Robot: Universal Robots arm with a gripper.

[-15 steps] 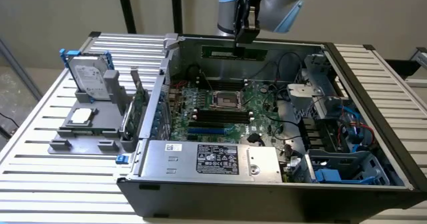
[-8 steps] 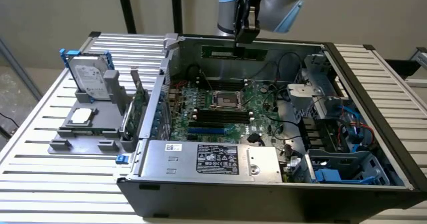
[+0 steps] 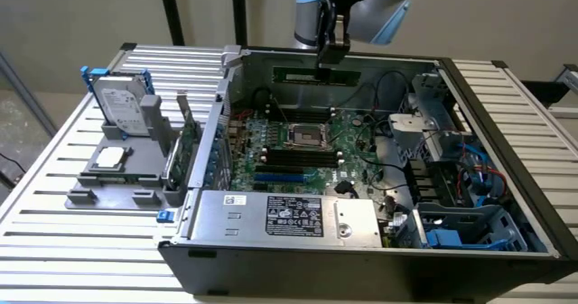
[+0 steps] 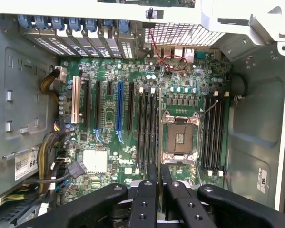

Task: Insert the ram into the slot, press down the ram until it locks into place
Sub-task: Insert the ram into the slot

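From the exterior view, the claw (image 3: 329, 60) hangs over the far side of the open computer case (image 3: 505, 148). It is pinching the ram (image 3: 316, 76) by its top edge. The ram is a long green stick, and it hangs level, with its long bottom edge facing down. I think it is held this way so that edge can go straight into a slot. The ram is up in the air, well above the green board (image 3: 354, 129). The black slots (image 3: 291, 158) lie flat on that board next to the silver square socket (image 3: 305, 136), and the ram is not in one yet.

In the wrist view, the claw (image 4: 160, 190) looks straight down into the case. Its two black fingers (image 4: 147, 194) are squeezed close, with the ram (image 4: 160, 128) between them. The ram looks like a thin line because we see it edge-on. That line runs the same way as the black slots (image 4: 149, 128) and sits just beside them, near the silver square socket (image 4: 180, 135). I cannot tell which slot it is over
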